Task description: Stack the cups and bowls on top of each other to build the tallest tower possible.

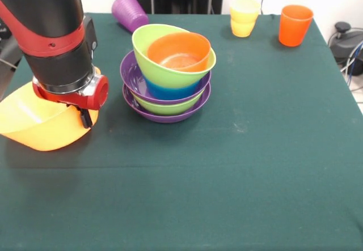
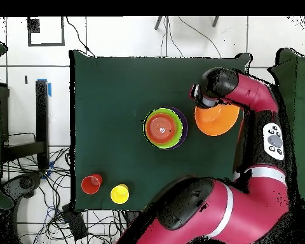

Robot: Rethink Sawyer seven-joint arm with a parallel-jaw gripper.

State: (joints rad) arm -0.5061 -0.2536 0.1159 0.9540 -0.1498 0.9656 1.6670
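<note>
The red and black arm's tool [image 1: 85, 115] sits at the rim of the very large glossy yellow-orange plastic bowl [image 1: 34, 123], which is tilted at the green worktop's [image 1: 255, 166] edge; whether it pinches, I cannot tell; the multicoloured bowl tower [image 1: 169, 72] stands just beside.

My big round arm [image 1: 48, 30], black with a red stripe, a red ring at my wrist, small screw dots on the red, a shiny pink-red elbow, a grey button pad
</note>
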